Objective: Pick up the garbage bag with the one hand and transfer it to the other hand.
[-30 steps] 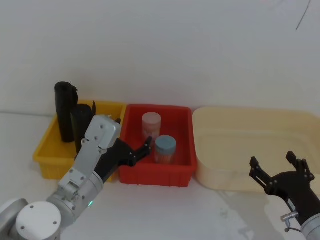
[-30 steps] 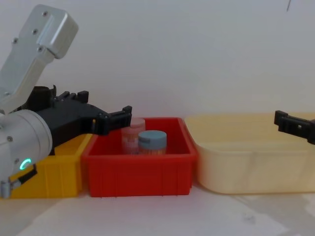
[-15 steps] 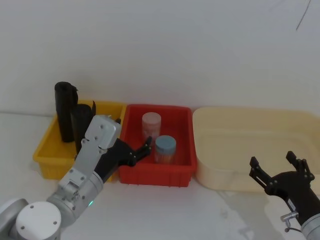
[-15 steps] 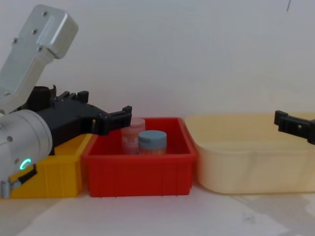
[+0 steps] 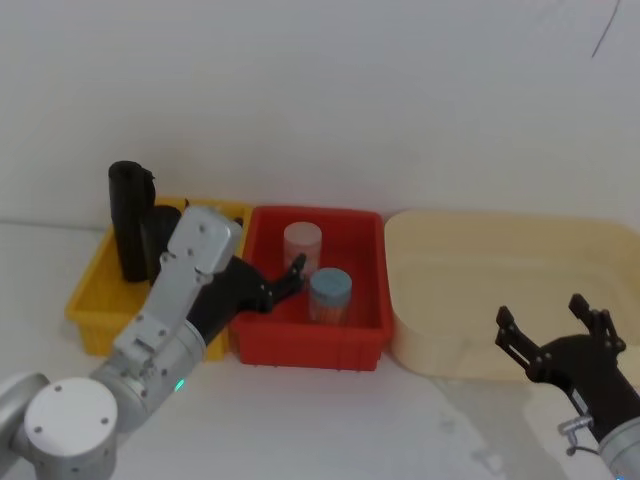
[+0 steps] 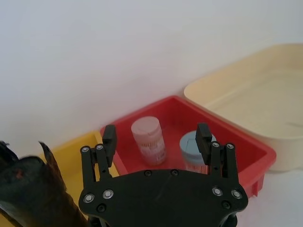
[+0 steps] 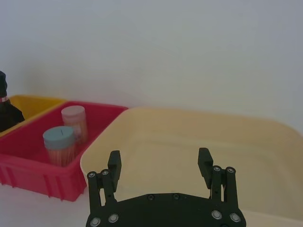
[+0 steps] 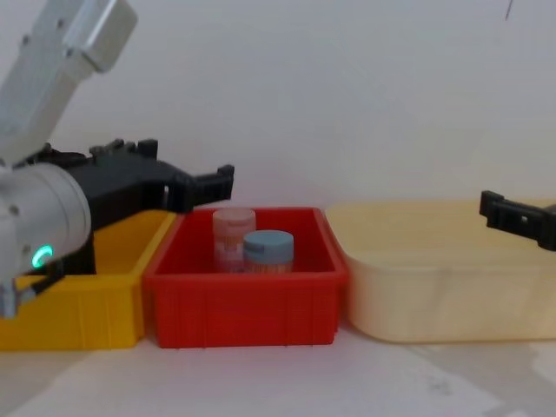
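Observation:
Two black rolls of garbage bag stand upright in the yellow bin (image 5: 88, 300) at the left: a tall one (image 5: 128, 215) and a shorter one (image 5: 157, 232) half hidden by my left arm. The shorter roll (image 6: 26, 189) lies close beside my left gripper's base in the left wrist view. My left gripper (image 5: 281, 284), on the green-lit arm, is open and empty, hovering over the red bin's left part, to the right of the rolls. My right gripper (image 5: 550, 328) is open and empty in front of the cream tub.
A red bin (image 5: 300, 345) in the middle holds a pink-lidded jar (image 5: 303, 244) and a blue-lidded jar (image 5: 330, 294). A large cream tub (image 5: 470, 310) stands to its right. A white wall lies close behind the bins.
My left arm has risen slightly, its gripper still open. The right gripper has barely moved.

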